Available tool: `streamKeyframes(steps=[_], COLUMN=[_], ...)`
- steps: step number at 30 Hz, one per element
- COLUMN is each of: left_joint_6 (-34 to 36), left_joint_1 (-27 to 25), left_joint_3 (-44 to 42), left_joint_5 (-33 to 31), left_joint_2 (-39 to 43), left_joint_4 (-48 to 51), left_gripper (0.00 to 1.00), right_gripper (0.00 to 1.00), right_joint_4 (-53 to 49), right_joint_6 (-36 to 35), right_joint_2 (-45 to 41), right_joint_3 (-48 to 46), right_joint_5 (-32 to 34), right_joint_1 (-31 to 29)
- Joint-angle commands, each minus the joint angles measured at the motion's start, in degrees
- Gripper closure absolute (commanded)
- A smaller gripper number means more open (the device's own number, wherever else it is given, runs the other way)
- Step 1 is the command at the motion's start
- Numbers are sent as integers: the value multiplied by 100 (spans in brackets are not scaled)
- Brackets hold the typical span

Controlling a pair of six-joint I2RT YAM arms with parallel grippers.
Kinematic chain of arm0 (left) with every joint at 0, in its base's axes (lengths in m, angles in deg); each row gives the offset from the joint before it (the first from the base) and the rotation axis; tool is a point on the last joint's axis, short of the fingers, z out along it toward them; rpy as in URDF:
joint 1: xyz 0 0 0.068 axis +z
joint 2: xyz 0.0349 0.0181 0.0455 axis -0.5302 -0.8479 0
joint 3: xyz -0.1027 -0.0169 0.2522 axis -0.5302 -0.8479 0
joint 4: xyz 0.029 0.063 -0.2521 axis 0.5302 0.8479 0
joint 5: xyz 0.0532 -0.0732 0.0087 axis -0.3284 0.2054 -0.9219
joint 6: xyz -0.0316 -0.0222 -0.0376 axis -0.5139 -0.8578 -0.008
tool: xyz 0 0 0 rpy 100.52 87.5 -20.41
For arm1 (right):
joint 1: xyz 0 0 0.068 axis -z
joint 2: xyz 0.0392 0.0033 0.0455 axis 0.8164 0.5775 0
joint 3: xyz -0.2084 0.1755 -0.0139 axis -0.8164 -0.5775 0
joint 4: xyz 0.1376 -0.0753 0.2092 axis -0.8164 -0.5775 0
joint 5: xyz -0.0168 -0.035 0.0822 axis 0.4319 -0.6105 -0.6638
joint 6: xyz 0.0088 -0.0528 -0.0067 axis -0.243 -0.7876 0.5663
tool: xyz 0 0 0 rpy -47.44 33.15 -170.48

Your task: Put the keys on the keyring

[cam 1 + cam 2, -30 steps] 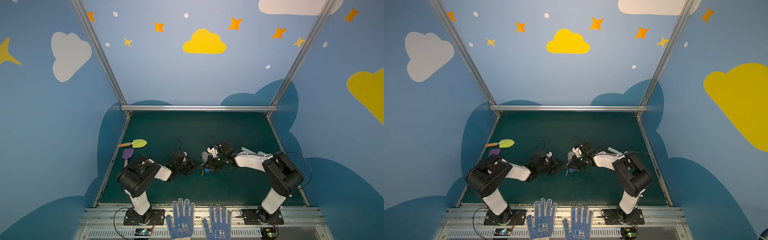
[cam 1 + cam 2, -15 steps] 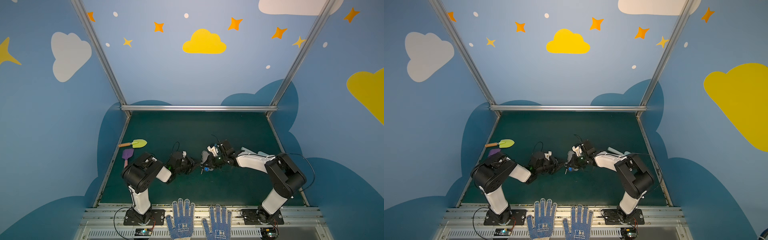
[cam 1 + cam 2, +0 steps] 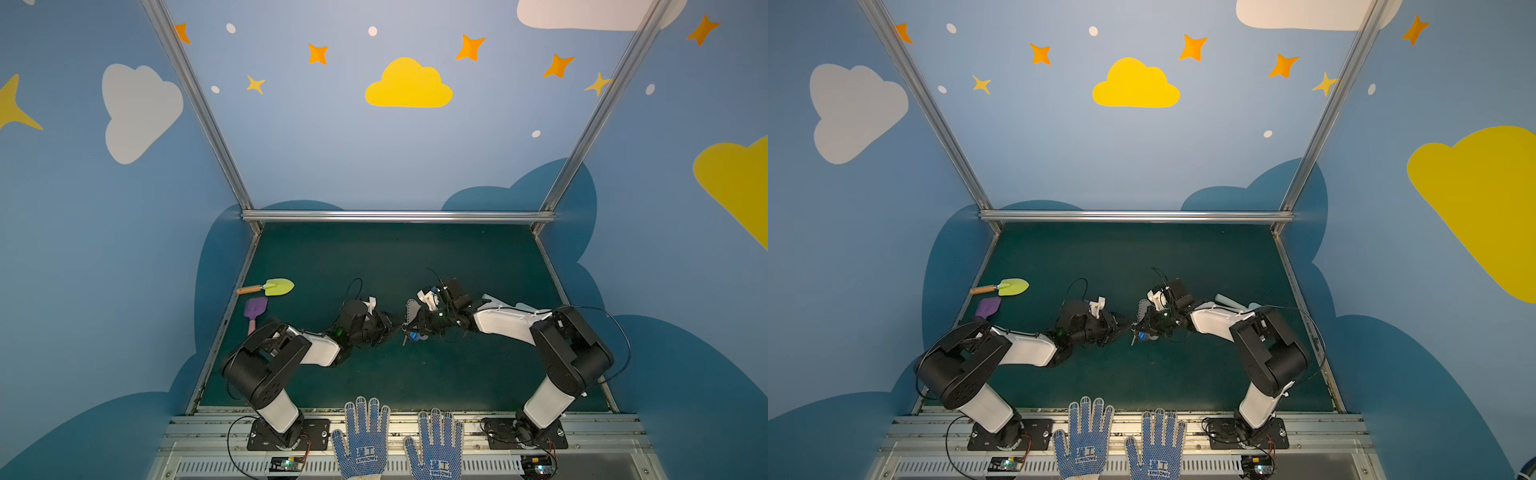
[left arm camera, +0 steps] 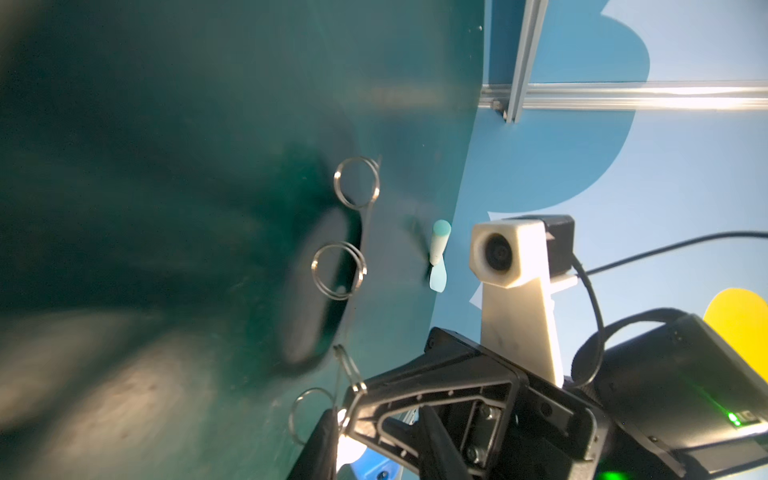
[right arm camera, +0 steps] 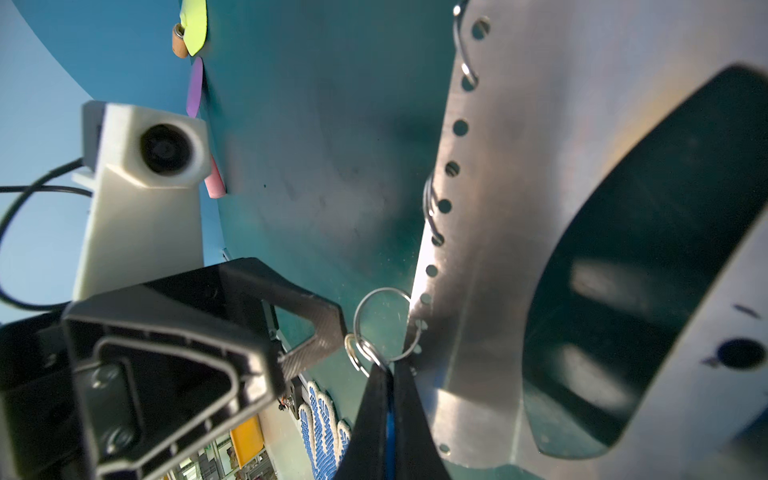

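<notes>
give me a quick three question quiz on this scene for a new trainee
1. True or false: no hand touches the green trowel.
2. Which lie at the very front in both top views? A) pliers B) blue dotted gloves C) a cup
3. Which hand's fingers are pressed together?

Key: 1 true; 2 B; 3 the right hand.

keys [image 5: 389,419] mostly hidden (blue sliver shows), keyring [image 5: 498,249] cut off
</notes>
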Motion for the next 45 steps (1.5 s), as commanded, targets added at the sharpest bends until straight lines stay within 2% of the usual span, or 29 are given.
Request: streamKeyframes(steps=[1, 7, 11, 14, 16, 17, 21, 25, 29, 34, 38, 41, 45], left_joint_6=[185, 173, 187, 206, 226, 224, 241, 294, 226, 44, -272, -482, -537], left_joint_1=[-19, -80, -94, -98, -111, -116, -103, -86, -38, 0, 102, 186, 198], left_joint_3=[99, 191, 218, 247, 271, 283, 258, 269, 232, 155, 61, 73, 132], left_joint_5=[58, 104, 101, 119, 136, 141, 107, 102, 154, 220, 379, 557, 655], left_joint_2=[-142, -249, -256, -268, -286, -294, -221, -145, -180, -289, -459, -564, -485], left_joint_4=[218, 254, 270, 261, 228, 217, 260, 381, 261, -56, -502, -695, -534], left_gripper=[69, 77, 77, 85, 96, 96, 96, 96, 96, 96, 96, 96, 96], right_gripper=[100, 100, 100, 100, 100, 100, 100, 83, 74, 74, 85, 84, 78], right_joint_4=[117, 176, 217, 271, 284, 285, 226, 64, -180, -288, -518, -515, -396], right_joint_6=[19, 41, 61, 84, 96, 95, 22, -142, -375, -587, -964, -1207, -1553], right_joint_2=[-228, -259, -268, -285, -303, -316, -403, -552, -845, -1325, -1539, -1604, -1654], right_joint_3=[-84, -106, -95, -115, -120, -128, -188, -276, -391, -635, -724, -774, -848], right_joint_5=[-67, -81, -96, -133, -131, -134, -70, 109, 339, 625, 996, 1214, 1639], right_joint_1=[21, 22, 22, 22, 22, 22, 22, 28, 40, 61, 6, -99, -335])
